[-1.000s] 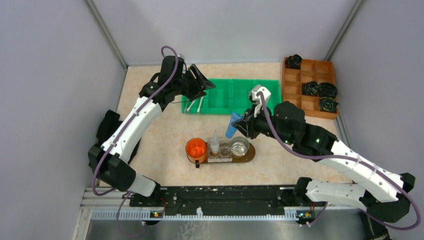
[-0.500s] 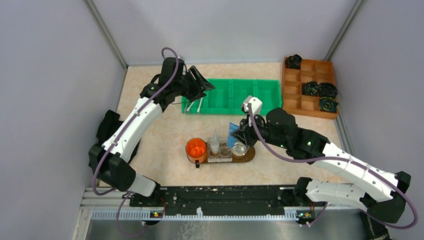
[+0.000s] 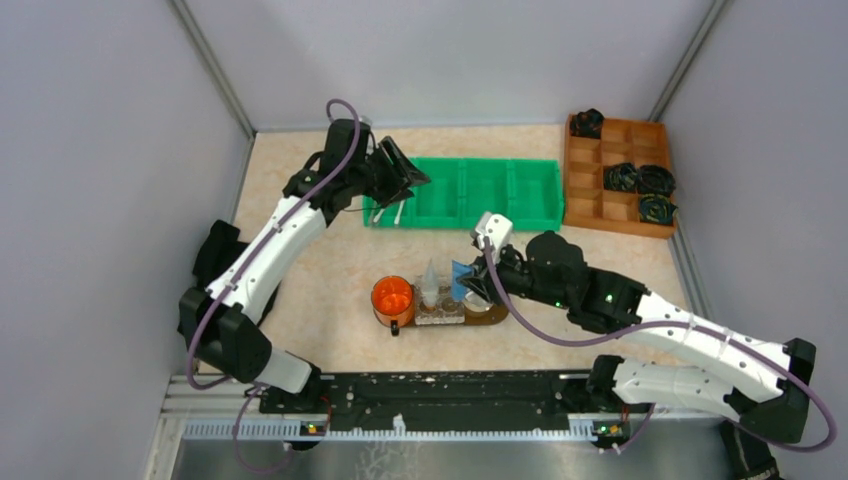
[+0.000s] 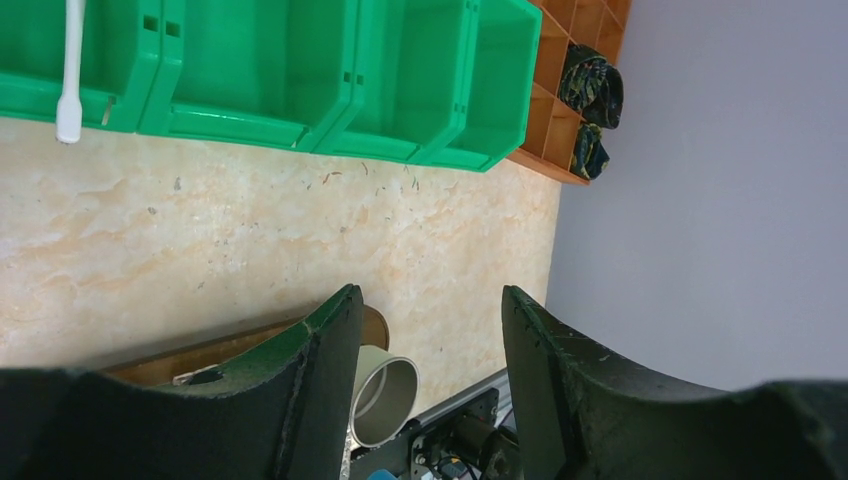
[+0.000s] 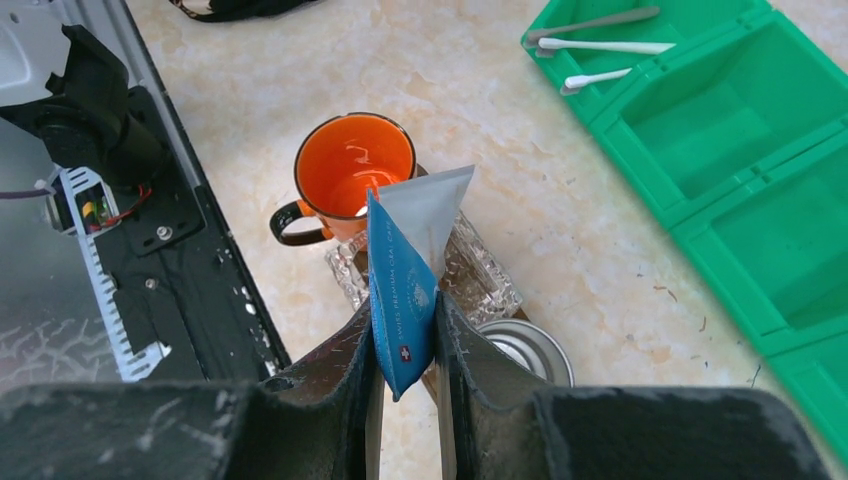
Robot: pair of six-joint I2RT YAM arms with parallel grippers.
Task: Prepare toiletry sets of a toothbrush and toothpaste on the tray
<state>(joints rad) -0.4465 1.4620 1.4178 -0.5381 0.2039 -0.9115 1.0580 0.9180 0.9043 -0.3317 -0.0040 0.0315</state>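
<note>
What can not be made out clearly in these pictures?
Top view: the right end effector partly covers the metal cup on the tray.
Left wrist view: the left end effector hides most of the tray; the top edge cuts off the toothbrush.
Right wrist view: the fingers hide the lower part of the blue tube.
Top view: dark bundles in the wooden box, too small to identify.

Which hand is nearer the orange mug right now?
Right. The right hand, shut on the blue tube, hangs over the tray a short way from the orange mug; the left hand, open, is farther off, back at the green bin.
</note>
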